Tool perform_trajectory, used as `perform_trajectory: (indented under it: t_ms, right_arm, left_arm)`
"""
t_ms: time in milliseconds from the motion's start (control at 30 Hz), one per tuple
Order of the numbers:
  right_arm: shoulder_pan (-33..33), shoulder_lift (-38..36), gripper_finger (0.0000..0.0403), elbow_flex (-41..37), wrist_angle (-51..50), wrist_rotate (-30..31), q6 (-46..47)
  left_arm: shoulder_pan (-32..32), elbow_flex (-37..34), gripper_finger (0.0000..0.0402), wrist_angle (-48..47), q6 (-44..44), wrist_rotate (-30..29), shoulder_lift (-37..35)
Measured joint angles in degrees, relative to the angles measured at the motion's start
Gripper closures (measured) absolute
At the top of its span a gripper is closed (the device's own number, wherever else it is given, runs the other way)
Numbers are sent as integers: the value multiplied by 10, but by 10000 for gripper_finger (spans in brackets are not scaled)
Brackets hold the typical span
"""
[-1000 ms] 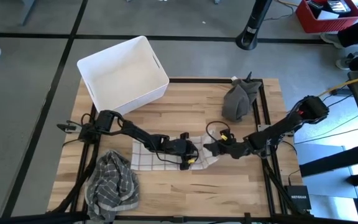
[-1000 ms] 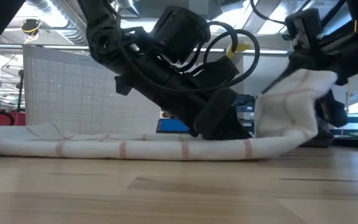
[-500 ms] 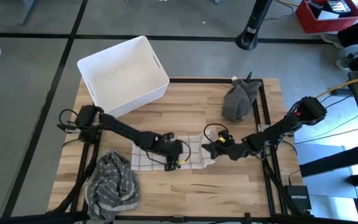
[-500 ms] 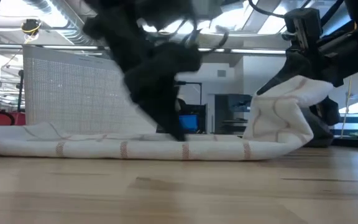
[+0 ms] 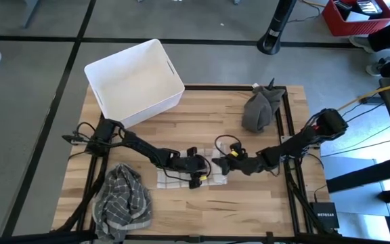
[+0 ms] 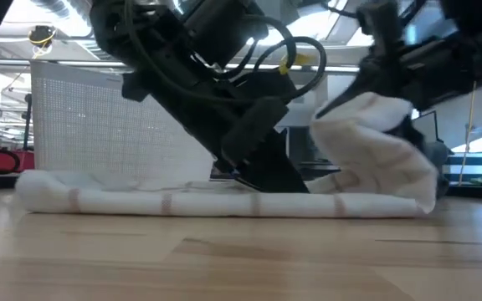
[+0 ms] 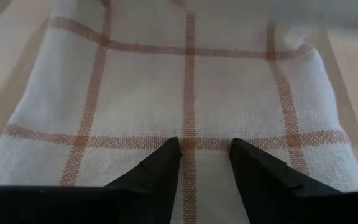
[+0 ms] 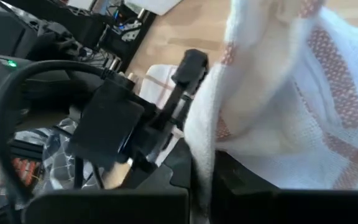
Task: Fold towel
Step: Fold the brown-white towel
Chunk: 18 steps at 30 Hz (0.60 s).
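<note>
Wooden worktop [image 5: 202, 122]: our left gripper [image 7: 205, 155], open, pins the towel [image 7: 191, 99]; our right gripper [image 5: 223, 165], clamping its edge, should carry it across squarely.

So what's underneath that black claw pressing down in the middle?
The checked towel lies flat under the left gripper, its jaws open on it. The wooden table beneath there is covered.
</note>
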Motion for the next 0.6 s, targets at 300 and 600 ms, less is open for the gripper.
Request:
perform_trajectory:
  t_ms: [300,600]
  right_arm:
    - [-16,39,383,54,0,-38,-48]
    - [-16,40,382,54,-6,-48,-48]
  left_arm:
    - [-14,51,260,-216,9,-5,-71]
    - [-105,-10,260,-448,-138,-35,-154]
